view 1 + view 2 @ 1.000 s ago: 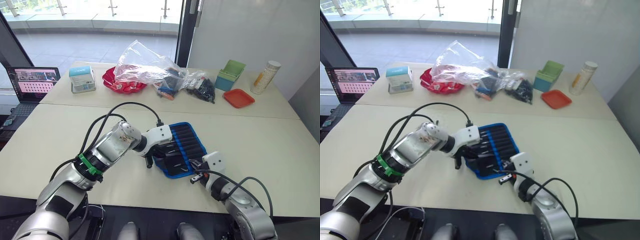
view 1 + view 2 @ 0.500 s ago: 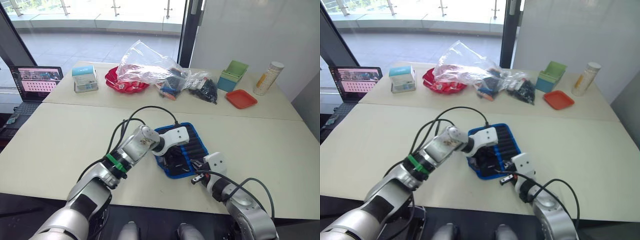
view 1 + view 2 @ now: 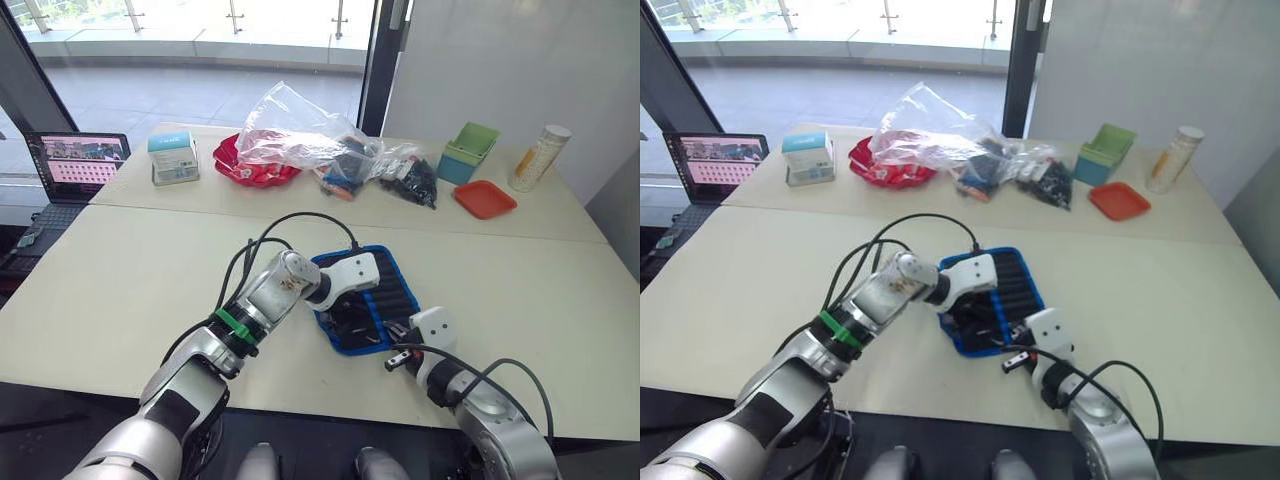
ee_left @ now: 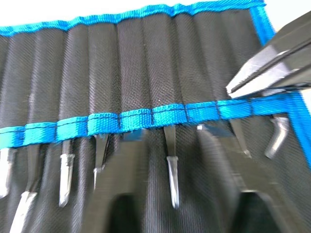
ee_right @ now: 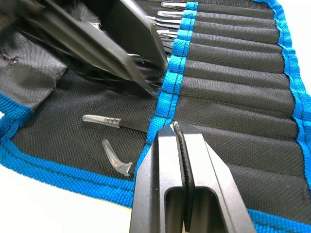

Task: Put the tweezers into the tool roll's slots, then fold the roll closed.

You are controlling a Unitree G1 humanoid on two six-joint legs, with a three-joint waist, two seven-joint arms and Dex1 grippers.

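The left gripper point(image 4: 167, 194) is held with its fingers apart, spread over the tool roll point(image 3: 385, 290) just below the blue band that closes the slots point(image 4: 146, 68); a tweezer tip lies between them but is not gripped. The right gripper point(image 5: 181, 145) is pressed together with nothing in it, its tip resting at the same band at the roll's near right end. The roll lies open and flat on the table point(image 3: 120, 290), near the front edge. Most of the tweezers point(image 4: 172, 167) are seated in the slots, capped tips protruding.

A slip could be caused if the fold is begun with the left fingers snagged on a protruding tip, which could be drawn out of its slot. The roll could also be dragged toward the near table edge if it is pushed instead of lifted. The two grippers are close together, so a collision is possible.
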